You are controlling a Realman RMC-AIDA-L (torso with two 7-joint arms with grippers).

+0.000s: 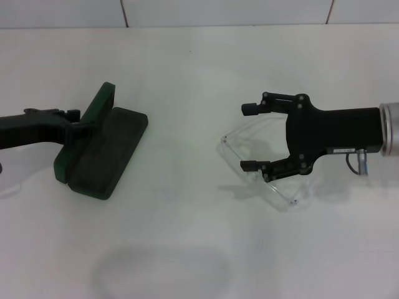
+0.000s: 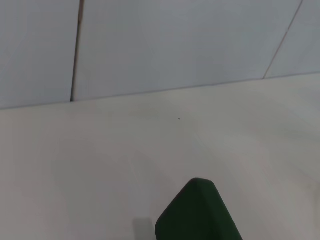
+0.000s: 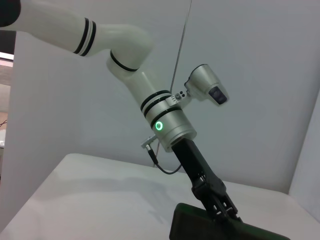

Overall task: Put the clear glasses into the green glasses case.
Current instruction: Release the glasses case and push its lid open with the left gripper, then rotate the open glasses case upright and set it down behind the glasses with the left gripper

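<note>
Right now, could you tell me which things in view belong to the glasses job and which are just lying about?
Belong to the job:
- clear glasses
- green glasses case, open
- right gripper, open over the glasses
- left gripper, at the case lid

Lying about:
- nothing besides the white table

I read this as a robot test cell in a lab, not a home or shop. The work surface is a plain white table (image 1: 187, 249) set against bare pale wall panels (image 2: 175, 45) with thin dark seams. From the right wrist camera I see a white, black-banded robot arm (image 3: 130, 75) with a lit green ring and a camera pod on its wrist. No furnishing or decoration shows in any view.
</note>
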